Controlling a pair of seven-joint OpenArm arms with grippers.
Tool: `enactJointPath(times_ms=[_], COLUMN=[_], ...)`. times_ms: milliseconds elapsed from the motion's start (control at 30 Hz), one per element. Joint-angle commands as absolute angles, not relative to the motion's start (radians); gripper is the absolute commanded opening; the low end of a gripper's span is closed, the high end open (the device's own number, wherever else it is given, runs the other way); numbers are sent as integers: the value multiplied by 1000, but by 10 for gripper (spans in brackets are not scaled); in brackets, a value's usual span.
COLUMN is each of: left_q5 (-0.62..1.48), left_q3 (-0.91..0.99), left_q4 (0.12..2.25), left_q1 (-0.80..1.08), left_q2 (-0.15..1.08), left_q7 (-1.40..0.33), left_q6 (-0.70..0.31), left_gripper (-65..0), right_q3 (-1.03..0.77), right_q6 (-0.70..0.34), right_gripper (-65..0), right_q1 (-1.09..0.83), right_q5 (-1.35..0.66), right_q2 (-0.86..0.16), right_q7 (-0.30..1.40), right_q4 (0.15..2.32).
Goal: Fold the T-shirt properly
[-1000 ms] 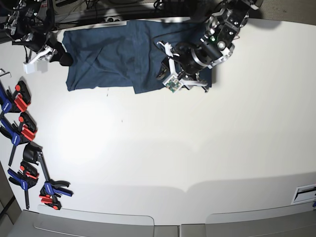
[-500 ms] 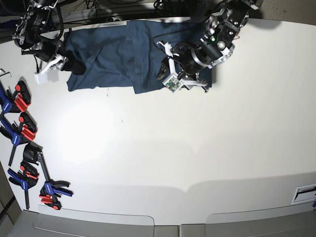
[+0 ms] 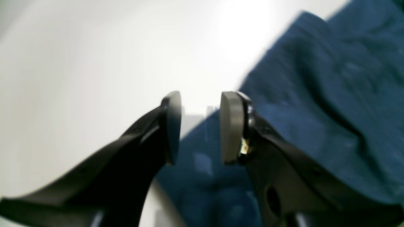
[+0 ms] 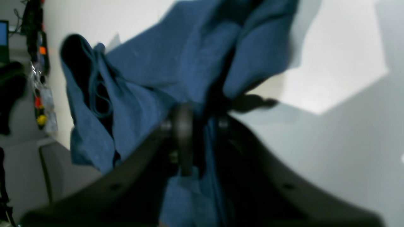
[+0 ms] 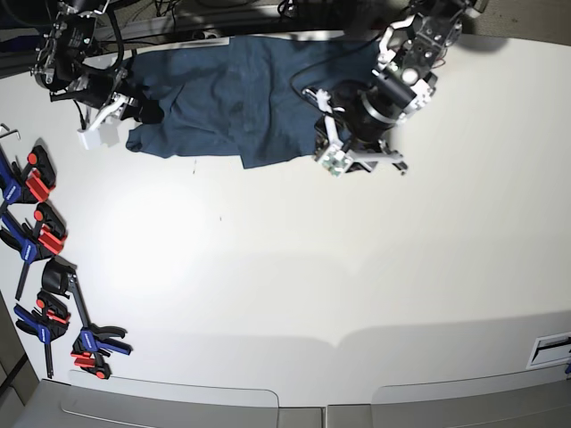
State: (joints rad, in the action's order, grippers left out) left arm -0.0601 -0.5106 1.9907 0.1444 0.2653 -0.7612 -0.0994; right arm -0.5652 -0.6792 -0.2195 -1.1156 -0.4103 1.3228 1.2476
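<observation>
Left wrist: left gripper (image 3: 200,127) jaws narrowly parted, empty, above the T-shirt (image 3: 318,104) edge.
Right wrist: right gripper (image 4: 199,138) jaws clamped on bunched T-shirt (image 4: 164,72) fabric.
Base: T-shirt (image 5: 232,98) along the desk (image 5: 294,267) far edge; right gripper (image 5: 134,111) at its left corner.

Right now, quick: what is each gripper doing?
Left gripper: jaws open, nothing between them, over the T-shirt's edge.
Right gripper: jaws shut on a bunched fold of the T-shirt.
</observation>
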Motion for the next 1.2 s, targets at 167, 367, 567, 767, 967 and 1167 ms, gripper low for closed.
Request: enactJointPath(times_ms=[167, 367, 567, 767, 967, 1167], left_q5=[-100, 13, 182, 301, 324, 351], left_q3=[-385, -145, 30, 52, 52, 51], left_q4=[2038, 2038, 2038, 2038, 2037, 2037], left_q1=[212, 310, 439, 570, 617, 618], left_q2=[331, 390, 402, 397, 361, 349], left_q7=[-744, -732, -732, -728, -725, -724], left_q6=[-73, -71, -128, -264, -293, -318], left_gripper=[-538, -650, -650, -650, -650, -650], right_q3=[-569, -569, -569, -569, -560, -400], right_q6=[-680, -681, -682, -698, -698, -698], right_gripper=[-650, -650, -650, -650, -650, -650], right_q1=[-212, -210, -210, -213, -213, -213], right_q5=[-1148, -1294, -1439, -1484, -1484, -1442], right_q2=[-471, -522, -528, -409, -199, -82], right_q7=[1328, 1396, 1396, 1396, 1396, 1396], right_q4=[1264, 1301, 1414, 1600, 1771, 1806])
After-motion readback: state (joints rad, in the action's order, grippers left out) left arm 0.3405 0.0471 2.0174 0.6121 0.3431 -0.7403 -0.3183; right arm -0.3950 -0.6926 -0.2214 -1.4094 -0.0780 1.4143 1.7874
